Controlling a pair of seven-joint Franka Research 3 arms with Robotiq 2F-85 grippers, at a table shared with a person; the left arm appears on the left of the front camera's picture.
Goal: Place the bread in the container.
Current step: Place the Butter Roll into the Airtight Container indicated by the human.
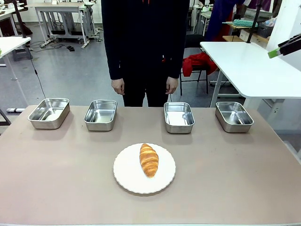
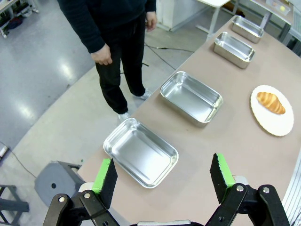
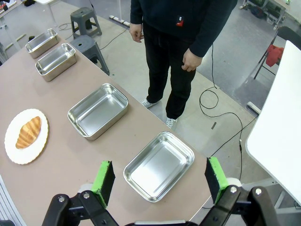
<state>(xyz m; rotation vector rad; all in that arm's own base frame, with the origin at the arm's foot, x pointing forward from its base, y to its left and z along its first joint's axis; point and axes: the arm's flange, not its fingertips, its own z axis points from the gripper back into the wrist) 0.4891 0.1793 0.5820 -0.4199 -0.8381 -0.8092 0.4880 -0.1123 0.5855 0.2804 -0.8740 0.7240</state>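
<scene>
The bread (image 1: 149, 160), a golden-brown croissant, lies on a round white plate (image 1: 127, 172) at the table's middle front. Several steel containers stand in a row behind it, among them one at far left (image 1: 49, 113) and one at far right (image 1: 233, 116), all empty. My left gripper (image 2: 162, 174) hangs open high above the leftmost container (image 2: 141, 153), with the bread (image 2: 270, 102) far off. My right gripper (image 3: 160, 179) hangs open above the rightmost container (image 3: 160, 165), the bread (image 3: 28, 133) far to its side. A green pad (image 1: 274, 53) of it pokes in at the top right.
A person in dark clothes stands at the far edge, hands (image 1: 118, 86) down at the sides. A white table (image 1: 249, 66) stands to the right behind, and grey stools (image 3: 89, 47) beside the table's far edge.
</scene>
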